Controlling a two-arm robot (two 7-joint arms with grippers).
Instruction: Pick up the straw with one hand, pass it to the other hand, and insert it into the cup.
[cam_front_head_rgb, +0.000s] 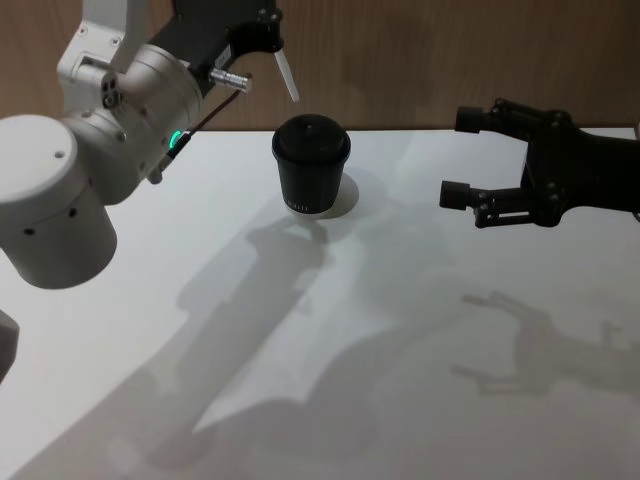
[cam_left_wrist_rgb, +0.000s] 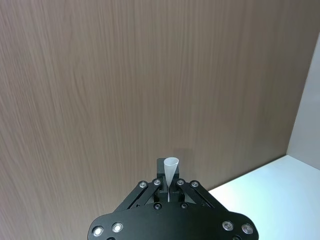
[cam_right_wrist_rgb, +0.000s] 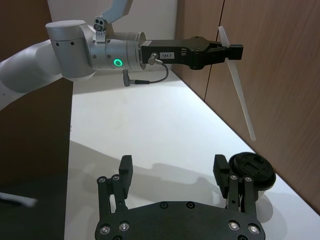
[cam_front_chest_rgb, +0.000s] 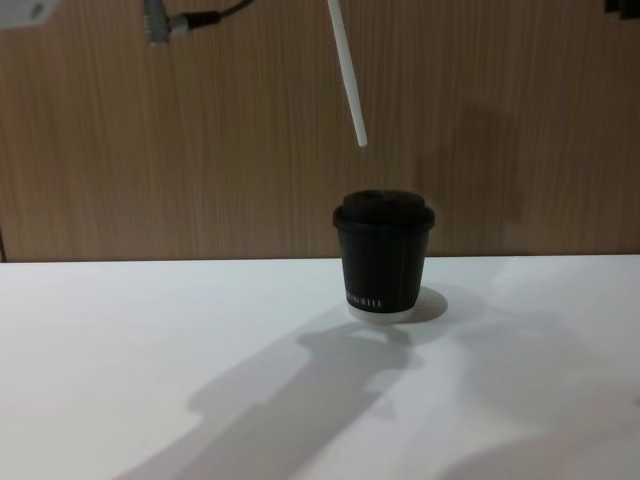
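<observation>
The left end effector (cam_front_head_rgb: 268, 42), on the silver arm with the teal ring light, is clenched on the straw (cam_front_chest_rgb: 348, 80) near its upper end. The left wrist view shows the white tube (cam_left_wrist_rgb: 171, 171) pinched between the two fingertips. The straw hangs tilted, not plumb, with its lower tip clear above the cup (cam_front_chest_rgb: 383, 255) and nothing touching. In the chest view the tip sits a little toward 9 o'clock of the lid's middle. In the head view it lies at about 12 o'clock of the lid, toward the wood wall. The cup stands upright on the white counter (cam_front_head_rgb: 400, 350), lid on.

The right end effector (cam_front_head_rgb: 460, 155) is released, prongs spread, at 3 o'clock of the cup and apart from it.

The straw is already in the receiving arm, so the step in hand looks like the insertion. To do it well:
- Bring the straw nearer to vertical first, so the tip leads.
- Centre the tip over the lid's opening, whose exact spot I cannot make out here.
- Descend slowly, because a tip landing on solid lid could bend the thin tube or tip the light cup.
- Keep the grip firm until the straw is seated.
</observation>
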